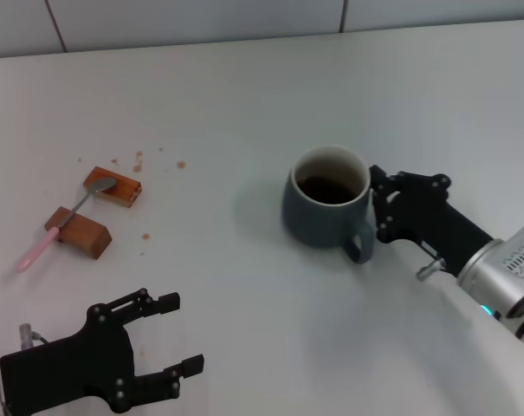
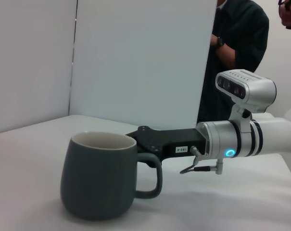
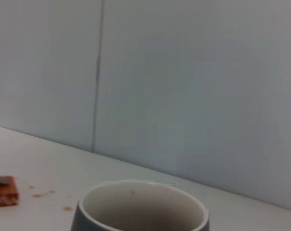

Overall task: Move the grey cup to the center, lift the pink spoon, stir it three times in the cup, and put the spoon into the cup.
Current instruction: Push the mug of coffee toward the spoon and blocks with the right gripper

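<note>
Right gripper (image 1: pixel 376 208), frame right: jaws shut beside the grey cup (image 1: pixel 325 201) (dark liquid inside). Left gripper (image 1: pixel 173 336) spread, lower left. Pink spoon (image 1: pixel 62 223) across wooden blocks (image 1: pixel 97 211), left.

The cup (image 1: pixel 324 205) is glazed ceramic: satin blue-grey outside, smooth white inside. The spoon (image 1: pixel 64 221) has a pale pink handle, probably plastic, and a bright metal bowl. The two blocks (image 1: pixel 113 186) look like reddish-brown wood. The table (image 1: pixel 244 95) is smooth matt white.
</note>
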